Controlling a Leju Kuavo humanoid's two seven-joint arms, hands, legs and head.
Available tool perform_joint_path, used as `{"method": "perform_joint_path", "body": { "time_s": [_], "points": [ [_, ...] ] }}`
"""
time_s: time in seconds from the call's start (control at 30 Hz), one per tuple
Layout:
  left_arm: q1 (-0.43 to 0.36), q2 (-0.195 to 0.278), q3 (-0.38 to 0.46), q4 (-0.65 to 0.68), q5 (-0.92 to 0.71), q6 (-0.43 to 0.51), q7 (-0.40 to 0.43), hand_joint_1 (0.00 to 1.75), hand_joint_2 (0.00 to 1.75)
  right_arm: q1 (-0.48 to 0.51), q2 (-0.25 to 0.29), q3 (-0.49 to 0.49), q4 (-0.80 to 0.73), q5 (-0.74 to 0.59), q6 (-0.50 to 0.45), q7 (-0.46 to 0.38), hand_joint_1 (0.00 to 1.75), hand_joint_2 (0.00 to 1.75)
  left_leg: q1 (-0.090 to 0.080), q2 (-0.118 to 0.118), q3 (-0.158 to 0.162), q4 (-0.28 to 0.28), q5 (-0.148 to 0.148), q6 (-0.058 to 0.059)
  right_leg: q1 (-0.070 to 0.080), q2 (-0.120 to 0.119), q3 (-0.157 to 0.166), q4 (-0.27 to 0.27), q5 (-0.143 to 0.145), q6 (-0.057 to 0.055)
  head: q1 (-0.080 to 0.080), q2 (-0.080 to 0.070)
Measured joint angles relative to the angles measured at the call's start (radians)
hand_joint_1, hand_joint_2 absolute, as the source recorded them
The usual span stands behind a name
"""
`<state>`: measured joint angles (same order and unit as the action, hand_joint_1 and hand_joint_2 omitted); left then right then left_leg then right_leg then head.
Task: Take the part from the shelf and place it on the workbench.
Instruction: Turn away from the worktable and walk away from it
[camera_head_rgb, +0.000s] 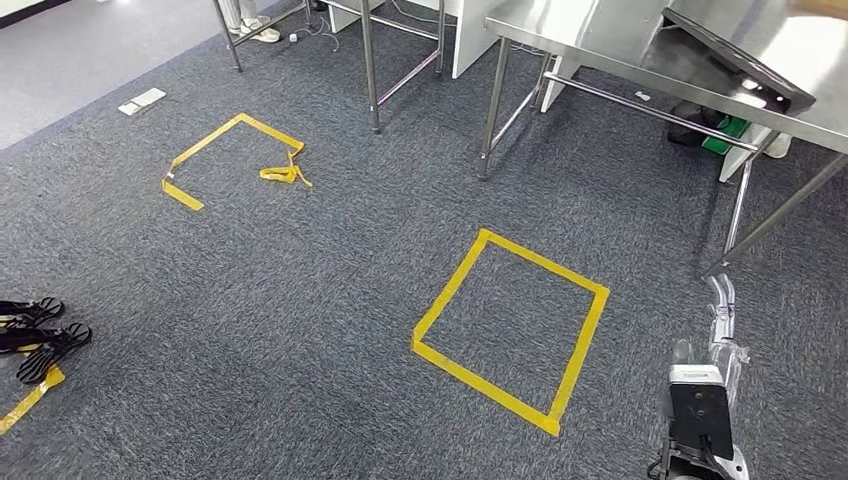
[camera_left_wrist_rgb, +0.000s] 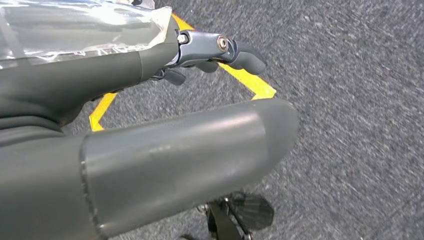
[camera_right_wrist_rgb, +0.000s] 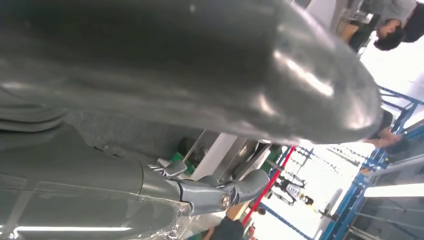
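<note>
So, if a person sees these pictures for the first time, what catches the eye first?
Probably the yellow tape square on the grey carpet, in the middle of the head view. A second, torn tape outline lies further off to the left, and the steel workbench stands at upper right, with the right robot hand low in the right corner.

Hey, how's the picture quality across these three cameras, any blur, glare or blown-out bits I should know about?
Head view: sharp, evenly lit, glare only on the steel workbench. Left wrist view: carpet streaked with motion blur, the left hand close and soft. Right wrist view: the right hand a dark, out-of-focus mass, with the background beyond it overexposed to white.
</note>
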<state>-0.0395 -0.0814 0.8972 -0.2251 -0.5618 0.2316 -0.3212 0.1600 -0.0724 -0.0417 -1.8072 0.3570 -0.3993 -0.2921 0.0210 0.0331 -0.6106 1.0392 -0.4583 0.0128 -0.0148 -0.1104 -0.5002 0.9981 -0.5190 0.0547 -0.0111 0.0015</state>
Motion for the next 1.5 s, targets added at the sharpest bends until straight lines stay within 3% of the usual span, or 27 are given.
{"method": "perform_joint_path", "body": {
  "time_s": [0.07,0.13,0.2,0.23,0.27,0.33,0.4,0.43,0.5,0.53,0.6,0.67,0.73,0.77,0.8,0.87,0.93,1.0,1.07,1.1,1.17,1.23,1.27,1.3,1.37,1.43,1.5],
  "points": [
    [0.0,0.0,0.0,0.0,-0.002,0.001,0.0,0.0,0.0,-0.012,-0.008,-0.002,0.008,0.0,0.008,0.002,0.0,0.0,-0.001,-0.019,-0.001,-0.005,0.007,0.017,-0.004,0.028,-0.011,0.028,-0.019,0.006,0.002,0.0],
    [0.0,0.0,0.0,0.0,-0.003,0.002,0.0,0.0,0.0,-0.016,-0.015,-0.004,0.015,0.0,0.011,0.003,0.0,0.0,-0.002,-0.039,-0.004,-0.007,0.011,0.031,-0.007,0.082,-0.064,0.14,-0.073,0.0,0.007,0.0],
    [-0.001,0.0,0.0,0.0,-0.003,0.002,0.0,0.0,0.0,-0.016,-0.019,-0.007,0.023,0.0,0.011,0.004,0.0,0.0,-0.006,-0.064,-0.008,-0.007,0.014,0.038,-0.005,0.103,-0.134,0.277,-0.121,-0.005,0.01,0.0],
    [0.0,0.0,0.0,0.0,-0.003,0.002,0.0,0.0,0.0,-0.017,-0.021,-0.009,0.027,0.001,0.011,0.004,0.0,0.0,-0.008,-0.077,-0.009,-0.007,0.015,0.039,-0.004,0.106,-0.152,0.306,-0.125,-0.002,0.011,0.0],
    [0.0,0.0,0.0,0.0,-0.003,0.002,0.0,0.0,0.0,-0.018,-0.022,-0.01,0.031,0.003,0.011,0.005,0.0,0.0,-0.01,-0.091,-0.01,-0.007,0.016,0.04,-0.003,0.109,-0.148,0.291,-0.111,0.004,0.011,0.0],
    [0.001,0.0,0.0,0.0,-0.004,0.003,0.0,0.0,0.0,-0.028,-0.029,-0.011,0.042,0.01,0.015,0.01,0.0,0.0,-0.011,-0.118,-0.009,-0.006,0.018,0.038,-0.004,0.134,-0.089,0.157,-0.05,0.016,0.011,0.0],
    [0.0,0.0,0.0,0.0,-0.004,0.004,0.0,0.0,0.0,-0.048,-0.041,-0.011,0.059,0.019,0.022,0.016,0.0,0.0,-0.014,-0.14,-0.011,-0.005,0.022,0.031,-0.003,0.172,-0.036,0.038,-0.005,0.012,0.012,0.0],
    [0.0,-0.001,0.0,0.0,-0.004,0.005,0.001,0.0,0.0,-0.058,-0.047,-0.011,0.07,0.021,0.025,0.018,0.0,0.0,-0.016,-0.149,-0.013,-0.006,0.024,0.027,0.0,0.182,-0.026,0.015,0.003,0.006,0.012,0.0],
    [0.001,0.0,0.0,0.001,-0.004,0.005,0.001,0.0,0.0,-0.074,-0.056,-0.012,0.087,0.023,0.029,0.021,0.0,0.0,-0.016,-0.168,-0.017,-0.01,0.031,0.015,0.002,0.165,-0.022,0.01,0.009,-0.008,0.011,0.0],
    [0.003,0.0,0.0,0.001,-0.004,0.006,0.001,0.0,0.0,-0.081,-0.058,-0.012,0.093,0.024,0.029,0.022,0.0,0.0,-0.016,-0.166,-0.021,-0.007,0.03,0.01,-0.001,0.154,-0.019,0.007,0.013,-0.015,0.011,0.0],
    [0.003,0.0,0.0,0.001,-0.004,0.006,0.001,0.0,0.0,-0.088,-0.061,-0.012,0.103,0.024,0.03,0.022,0.0,0.0,-0.018,-0.12,-0.047,0.044,-0.005,0.002,-0.009,0.128,-0.015,0.0,0.019,-0.028,0.008,0.0],
    [0.0,0.0,0.0,0.001,-0.004,0.007,0.001,0.0,0.0,-0.09,-0.064,-0.012,0.112,0.025,0.03,0.022,0.0,0.0,-0.018,-0.061,-0.108,0.171,-0.075,-0.004,-0.007,0.1,-0.014,-0.001,0.018,-0.035,0.005,0.0],
    [0.0,0.0,0.0,0.001,-0.004,0.007,0.001,0.0,0.0,-0.09,-0.065,-0.012,0.121,0.025,0.03,0.022,0.0,0.0,-0.013,-0.042,-0.156,0.272,-0.11,-0.011,-0.006,0.071,-0.014,0.0,0.015,-0.038,0.004,0.0],
    [0.001,0.0,0.0,0.001,-0.004,0.007,0.001,0.0,0.0,-0.09,-0.066,-0.012,0.124,0.025,0.03,0.022,0.0,0.0,-0.01,-0.037,-0.153,0.269,-0.098,-0.014,-0.006,0.057,-0.013,0.0,0.014,-0.038,0.004,0.0],
    [0.002,0.001,0.0,0.001,-0.004,0.007,0.001,0.0,0.0,-0.091,-0.066,-0.011,0.127,0.025,0.03,0.022,0.0,0.0,-0.006,-0.029,-0.128,0.225,-0.071,-0.017,-0.008,0.045,-0.011,0.0,0.012,-0.036,0.004,0.0],
    [0.001,0.001,0.0,0.001,-0.004,0.007,0.001,0.0,0.0,-0.094,-0.067,-0.011,0.132,0.025,0.029,0.022,0.0,0.0,-0.002,0.009,-0.05,0.087,-0.015,-0.02,-0.005,0.024,-0.007,0.005,0.003,-0.026,0.003,0.0],
    [-0.001,0.0,0.0,0.001,-0.004,0.007,0.001,0.0,0.0,-0.099,-0.07,-0.011,0.135,0.025,0.029,0.022,0.0,0.0,-0.006,0.028,-0.01,0.013,0.002,-0.011,0.003,0.008,-0.003,0.008,-0.006,-0.014,0.005,0.0],
    [-0.002,0.0,0.0,0.002,-0.005,0.008,0.001,0.0,0.0,-0.102,-0.072,-0.011,0.137,0.025,0.029,0.023,0.0,0.0,-0.011,0.008,-0.012,0.008,0.0,0.005,0.007,-0.01,0.004,0.003,-0.009,-0.006,0.008,0.0],
    [-0.001,0.0,0.0,0.002,-0.005,0.008,0.001,0.0,0.0,-0.104,-0.074,-0.01,0.138,0.025,0.029,0.023,0.0,0.0,-0.011,-0.013,-0.012,0.003,0.004,0.02,0.004,0.01,0.0,0.017,-0.022,0.0,0.009,0.0],
    [-0.001,0.0,0.0,0.002,-0.005,0.008,0.001,0.0,0.0,-0.104,-0.075,-0.01,0.138,0.025,0.029,0.023,0.0,0.0,-0.01,-0.023,-0.012,0.0,0.007,0.026,0.002,0.036,-0.015,0.05,-0.04,0.0,0.01,0.0],
    [-0.004,0.001,0.0,0.002,-0.005,0.01,0.005,0.0,0.0,-0.106,-0.078,-0.009,0.148,0.025,0.031,0.028,0.0,0.0,-0.01,-0.045,-0.013,-0.002,0.01,0.036,-0.001,0.089,-0.078,0.174,-0.093,-0.006,0.013,0.0],
    [-0.006,0.001,0.0,0.002,-0.004,0.013,0.011,0.0,0.0,-0.108,-0.082,-0.008,0.168,0.02,0.034,0.033,0.0,0.0,-0.012,-0.071,-0.015,-0.002,0.012,0.04,0.001,0.104,-0.14,0.289,-0.126,-0.006,0.014,0.0],
    [-0.006,0.0,0.0,0.002,-0.004,0.015,0.014,0.0,0.0,-0.111,-0.082,-0.008,0.18,0.014,0.036,0.033,0.0,0.0,-0.013,-0.086,-0.015,-0.001,0.013,0.04,0.002,0.106,-0.149,0.298,-0.119,-0.001,0.014,0.0],
    [-0.006,0.0,0.0,0.002,-0.002,0.018,0.015,0.0,0.0,-0.116,-0.082,-0.008,0.192,0.006,0.038,0.032,0.0,0.0,-0.014,-0.1,-0.014,-0.001,0.013,0.041,0.002,0.11,-0.138,0.263,-0.096,0.006,0.014,0.0],
    [-0.006,-0.001,0.001,0.002,0.003,0.022,0.017,0.0,0.0,-0.131,-0.08,-0.007,0.217,-0.015,0.039,0.026,0.0,0.0,-0.014,-0.127,-0.014,-0.001,0.016,0.039,0.0,0.143,-0.079,0.121,-0.033,0.016,0.014,0.0],
    [-0.006,-0.003,0.002,0.002,0.006,0.026,0.018,0.0,0.0,-0.144,-0.074,-0.004,0.241,-0.039,0.038,0.015,0.0,0.0,-0.015,-0.149,-0.016,-0.001,0.02,0.031,0.003,0.172,-0.039,0.027,0.003,0.009,0.014,0.0],
    [-0.003,-0.005,0.004,0.003,0.011,0.037,0.025,0.0,0.0,-0.152,-0.061,-0.001,0.263,-0.067,0.033,0.003,0.0,0.0,-0.014,-0.167,-0.02,-0.007,0.028,0.018,0.011,0.163,-0.032,0.015,0.011,-0.007,0.014,0.0]
  ]
}}
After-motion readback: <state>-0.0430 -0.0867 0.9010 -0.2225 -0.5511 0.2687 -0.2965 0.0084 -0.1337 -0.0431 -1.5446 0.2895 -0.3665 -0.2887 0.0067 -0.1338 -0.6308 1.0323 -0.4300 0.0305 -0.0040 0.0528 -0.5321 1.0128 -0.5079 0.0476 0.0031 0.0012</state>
